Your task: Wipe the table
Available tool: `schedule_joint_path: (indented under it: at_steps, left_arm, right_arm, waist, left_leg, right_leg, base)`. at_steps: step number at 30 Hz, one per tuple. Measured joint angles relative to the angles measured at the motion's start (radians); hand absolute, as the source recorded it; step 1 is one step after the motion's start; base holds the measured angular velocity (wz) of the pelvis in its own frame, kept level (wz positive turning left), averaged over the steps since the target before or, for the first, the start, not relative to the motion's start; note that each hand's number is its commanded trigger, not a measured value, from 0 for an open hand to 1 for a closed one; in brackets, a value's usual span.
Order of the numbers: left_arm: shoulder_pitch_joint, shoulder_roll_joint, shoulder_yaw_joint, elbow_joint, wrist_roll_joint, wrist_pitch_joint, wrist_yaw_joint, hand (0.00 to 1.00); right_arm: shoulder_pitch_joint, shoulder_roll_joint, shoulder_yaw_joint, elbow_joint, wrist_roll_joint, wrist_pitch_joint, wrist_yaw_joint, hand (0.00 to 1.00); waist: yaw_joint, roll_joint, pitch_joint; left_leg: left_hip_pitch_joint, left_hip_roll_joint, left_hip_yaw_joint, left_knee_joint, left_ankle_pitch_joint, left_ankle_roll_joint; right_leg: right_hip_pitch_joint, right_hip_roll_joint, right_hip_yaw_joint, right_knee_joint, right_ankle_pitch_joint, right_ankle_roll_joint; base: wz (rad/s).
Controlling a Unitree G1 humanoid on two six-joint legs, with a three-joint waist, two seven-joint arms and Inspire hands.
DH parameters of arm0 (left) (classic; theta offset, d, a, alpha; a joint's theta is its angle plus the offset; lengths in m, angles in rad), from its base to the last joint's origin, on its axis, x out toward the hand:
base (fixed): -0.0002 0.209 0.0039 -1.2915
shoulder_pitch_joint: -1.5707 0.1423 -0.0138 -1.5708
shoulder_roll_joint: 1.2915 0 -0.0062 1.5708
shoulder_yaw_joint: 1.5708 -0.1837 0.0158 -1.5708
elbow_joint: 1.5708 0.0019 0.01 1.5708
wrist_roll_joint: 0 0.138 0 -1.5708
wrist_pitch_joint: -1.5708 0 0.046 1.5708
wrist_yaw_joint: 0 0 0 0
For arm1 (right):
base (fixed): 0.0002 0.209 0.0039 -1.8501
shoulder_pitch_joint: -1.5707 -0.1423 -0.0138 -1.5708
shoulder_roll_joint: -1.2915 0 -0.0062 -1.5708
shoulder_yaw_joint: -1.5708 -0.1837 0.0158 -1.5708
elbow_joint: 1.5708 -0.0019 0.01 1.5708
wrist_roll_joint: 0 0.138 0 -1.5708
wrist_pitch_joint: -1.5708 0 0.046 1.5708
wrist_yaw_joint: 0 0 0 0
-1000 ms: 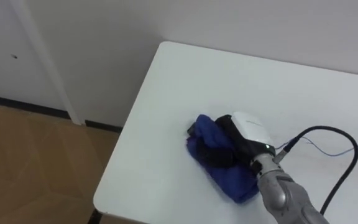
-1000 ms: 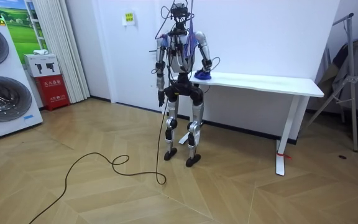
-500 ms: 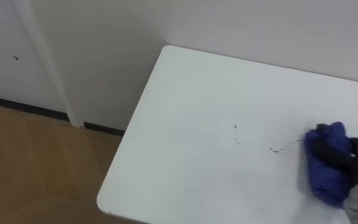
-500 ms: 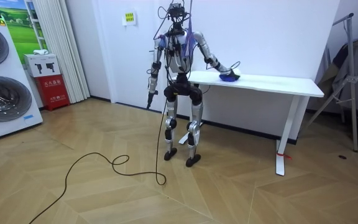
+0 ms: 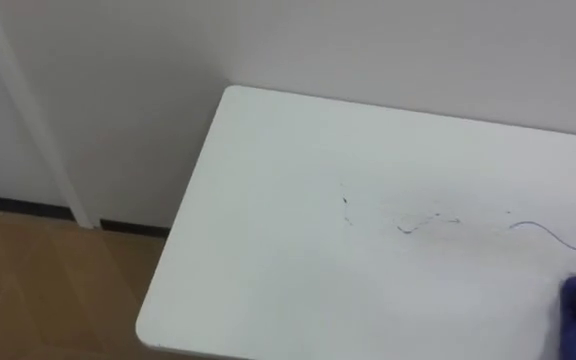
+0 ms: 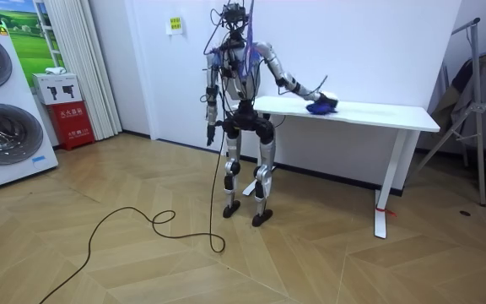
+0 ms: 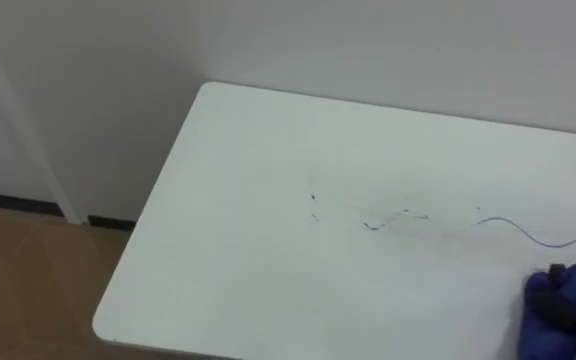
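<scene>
We saw right hand on cloth, table right part; grip unclear. Left hand hung at hip, state unclear too.

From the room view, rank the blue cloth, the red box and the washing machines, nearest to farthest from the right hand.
1. blue cloth: on the table, directly under the right hand.
2. red box: on the floor by the curtain, toward the room view's left.
3. washing machines: stacked at the room view's far left edge.
</scene>
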Motion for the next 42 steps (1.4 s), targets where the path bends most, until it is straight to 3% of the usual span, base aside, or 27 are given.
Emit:
schedule_joint_path:
  at_steps: [2, 3, 4, 6, 9, 10, 12, 14, 16, 18, 21, 22, 25, 28, 31, 32, 33, 34, 35, 36, 38, 40, 42]
  left_arm:
    - [-0.053, 0.000, -0.027, 0.062, -0.003, 0.009, -0.003, 0.00]
    - [-0.071, 0.000, -0.037, 0.065, -0.003, 0.015, -0.003, 0.00]
    - [-0.093, -0.005, -0.047, 0.054, -0.006, 0.020, -0.003, 0.00]
    - [-0.100, -0.019, -0.067, 0.030, -0.013, 0.019, -0.002, 0.00]
    - [-0.066, -0.017, -0.086, 0.032, -0.045, 0.025, 0.013, 0.00]
    - [-0.033, -0.014, -0.093, 0.031, -0.051, 0.028, 0.030, 0.00]
    - [0.014, -0.014, -0.087, 0.032, -0.037, 0.032, 0.048, 0.00]
    - [0.033, -0.014, -0.069, 0.031, 0.007, 0.033, 0.049, 0.00]
    - [0.051, -0.014, -0.037, 0.024, 0.041, 0.035, 0.050, 0.00]
    - [0.071, -0.018, 0.030, 0.013, 0.096, 0.045, 0.050, 0.00]
    - [0.089, -0.015, 0.092, -0.020, 0.128, 0.050, 0.051, 0.00]
    - [0.091, -0.013, 0.099, -0.026, 0.126, 0.049, 0.052, 0.00]
    - [0.086, -0.012, 0.099, -0.036, 0.105, 0.044, 0.051, 0.00]
    - [0.063, -0.016, 0.075, -0.037, 0.072, 0.043, 0.051, 0.00]
    - [0.014, -0.031, 0.036, -0.024, -0.005, 0.043, 0.051, 0.00]
    - [-0.003, -0.041, 0.025, -0.014, -0.014, 0.044, 0.050, 0.00]
    - [-0.023, -0.048, 0.012, -0.004, -0.012, 0.050, 0.048, 0.00]
    - [-0.033, -0.051, 0.006, -0.001, -0.014, 0.054, 0.047, 0.00]
    - [-0.054, -0.055, 0.005, 0.013, -0.025, 0.059, 0.046, 0.00]
    - [-0.063, -0.057, 0.005, 0.018, -0.032, 0.066, 0.044, 0.00]
    - [-0.082, -0.069, 0.002, 0.014, -0.036, 0.079, 0.021, 0.00]
    - [-0.080, -0.066, -0.006, 0.014, -0.051, 0.079, 0.021, 0.00]
    - [-0.026, -0.050, -0.004, 0.013, -0.055, 0.086, 0.025, 0.00]
  right_arm:
    - [-0.108, 0.057, 0.237, -0.132, -0.146, 0.034, 0.110, 1.00]
    - [-0.145, 0.072, 0.289, -0.136, -0.158, 0.034, 0.130, 1.00]
    - [-0.216, 0.108, 0.355, -0.130, -0.163, 0.026, 0.163, 1.00]
    - [-0.296, 0.162, 0.382, -0.111, -0.161, 0.005, 0.204, 1.00]
    - [-0.314, 0.163, 0.385, -0.055, -0.148, -0.015, 0.197, 1.00]
    - [-0.294, 0.161, 0.366, -0.039, -0.115, -0.026, 0.164, 1.00]
    - [-0.234, 0.151, 0.305, -0.022, -0.050, -0.091, 0.089, 1.00]
    - [-0.170, 0.151, 0.229, -0.015, -0.005, -0.149, 0.041, 1.00]
    - [-0.110, 0.149, 0.159, -0.011, 0.050, -0.185, -0.004, 1.00]
    - [-0.031, 0.142, 0.055, 0.004, 0.103, -0.226, -0.058, 1.00]
    - [0.025, 0.120, -0.033, 0.031, 0.150, -0.232, -0.096, 1.00]
    - [0.039, 0.099, -0.061, 0.056, 0.167, -0.233, -0.106, 1.00]
    - [0.044, 0.072, -0.108, 0.110, 0.217, -0.234, -0.108, 1.00]
    - [0.003, 0.076, -0.106, 0.128, 0.221, -0.214, -0.101, 1.00]
    - [-0.080, 0.089, -0.051, 0.109, 0.205, -0.107, -0.079, 1.00]
    - [-0.103, 0.111, -0.014, 0.044, 0.179, -0.042, -0.040, 1.00]
    - [-0.117, 0.121, 0.070, -0.039, 0.145, 0.009, 0.002, 1.00]
    - [-0.129, 0.125, 0.118, -0.088, 0.130, 0.034, 0.030, 1.00]
    - [-0.181, 0.154, 0.203, -0.169, 0.105, 0.065, 0.079, 1.00]
    - [-0.215, 0.172, 0.245, -0.195, 0.087, 0.069, 0.101, 1.00]
    - [-0.344, 0.212, 0.316, -0.212, 0.057, 0.050, 0.168, 1.00]
    - [-0.403, 0.212, 0.314, -0.178, 0.058, 0.034, 0.181, 1.00]
    - [-0.390, 0.193, 0.300, -0.155, 0.061, 0.024, 0.177, 1.00]
  waist:
    - [0.015, 0.002, 0.0020]
    - [0.030, 0.002, 0.0037]
    - [0.052, -0.001, 0.0167]
    - [0.116, 0.000, 0.0187]
    - [0.132, -0.001, 0.0182]
    - [0.128, 0.002, 0.0191]
    - [0.100, 0.004, 0.0195]
    - [0.076, 0.009, 0.0178]
    - [0.065, 0.016, 0.0134]
    - [0.030, 0.024, 0.0009]
    - [0.017, 0.034, -0.0059]
    - [0.002, 0.038, -0.0139]
    - [-0.017, 0.042, -0.0163]
    - [-0.020, 0.046, -0.0161]
    - [0.003, 0.054, -0.0121]
    - [0.016, 0.060, -0.0105]
    - [0.036, 0.063, -0.0089]
    - [0.045, 0.060, -0.0100]
    - [0.058, 0.058, -0.0038]
    - [0.058, 0.059, -0.0009]
    - [0.077, 0.059, 0.0131]
    - [0.095, 0.054, 0.0128]
    - [0.097, 0.033, 0.0117]
  left_leg:
    - [-0.008, 0.009, 0.012, -0.001, 0.007, -0.011]
    - [-0.011, 0.011, 0.013, -0.001, 0.010, -0.012]
    - [-0.013, 0.012, 0.010, -0.001, 0.014, -0.015]
    - [-0.032, 0.009, -0.018, -0.001, 0.020, -0.017]
    - [-0.047, -0.001, -0.060, 0.001, 0.029, -0.014]
    - [-0.047, -0.002, -0.066, 0.001, 0.029, -0.013]
    - [-0.046, -0.010, -0.067, 0.002, 0.026, -0.009]
    - [-0.039, -0.016, -0.068, -0.001, 0.024, -0.005]
    - [-0.029, -0.025, -0.079, 0.000, 0.018, 0.004]
    - [-0.015, -0.032, -0.088, 0.000, 0.014, 0.010]
    - [0.005, -0.041, -0.083, 0.000, 0.008, 0.020]
    - [0.008, -0.042, -0.084, 0.001, 0.004, 0.024]
    - [0.029, -0.043, -0.088, 0.004, 0.000, 0.027]
    - [0.033, -0.043, -0.076, 0.008, -0.002, 0.026]
    - [0.021, -0.035, -0.041, 0.006, 0.003, 0.020]
    - [0.015, -0.026, -0.021, 0.004, 0.005, 0.016]
    - [0.008, -0.016, 0.004, 0.001, 0.008, 0.011]
    - [0.002, -0.011, 0.015, -0.002, 0.011, 0.007]
    - [-0.005, -0.003, 0.035, -0.011, 0.018, 0.001]
    - [-0.011, 0.000, 0.039, -0.014, 0.022, -0.001]
    - [-0.016, 0.003, 0.034, -0.018, 0.030, -0.006]
    - [-0.025, 0.000, 0.009, -0.016, 0.032, -0.007]
    - [-0.028, -0.006, -0.019, -0.017, 0.039, -0.006]
  right_leg:
    - [-0.016, 0.009, 0.006, 0.003, 0.006, -0.011]
    - [-0.019, 0.011, 0.009, 0.001, 0.008, -0.013]
    - [-0.022, 0.017, 0.016, -0.001, 0.007, -0.016]
    - [-0.030, 0.015, -0.007, -0.016, 0.006, -0.017]
    - [-0.025, 0.002, -0.061, -0.016, 0.003, -0.012]
    - [-0.018, 0.001, -0.061, -0.019, 0.003, -0.012]
    - [0.008, -0.008, -0.106, -0.037, 0.001, -0.007]
    - [0.026, -0.016, -0.114, -0.037, -0.007, 0.004]
    - [0.042, -0.022, -0.117, -0.039, -0.012, 0.013]
    - [0.069, -0.034, -0.128, -0.046, -0.017, 0.022]
    - [0.093, -0.037, -0.130, -0.047, -0.017, 0.025]
    - [0.099, -0.039, -0.130, -0.045, -0.017, 0.026]
    - [0.123, -0.044, -0.130, -0.046, -0.019, 0.033]
    - [0.120, -0.044, -0.120, -0.039, -0.018, 0.035]
    - [0.086, -0.039, -0.097, -0.023, -0.016, 0.031]
    - [0.063, -0.035, -0.079, -0.007, -0.014, 0.027]
    - [0.036, -0.030, -0.079, 0.007, -0.010, 0.019]
    - [0.021, -0.027, -0.075, 0.011, -0.007, 0.014]
    - [-0.004, -0.021, -0.055, 0.022, -0.006, 0.005]
    - [-0.012, -0.018, -0.052, 0.021, -0.004, 0.001]
    - [-0.019, -0.013, -0.056, 0.016, -0.003, -0.005]
    - [-0.013, -0.014, -0.085, -0.004, -0.004, -0.004]
    - [0.000, -0.017, -0.109, -0.018, -0.006, -0.001]
  base:
    - [-0.22]
    - [0.00]
    - [0.19]
    - [0.42]
    - [0.55]
    - [0.36]
    - [0.49]
    - [0.47]
    - [0.26]
    - [0.23]
    - [-0.03]
    - [0.04]
    - [-0.06]
    - [-0.19]
    - [-0.40]
    - [-0.61]
    - [-0.62]
    - [-0.62]
    - [-0.38]
    - [-0.25]
    - [0.13]
    - [0.46]
    - [0.47]
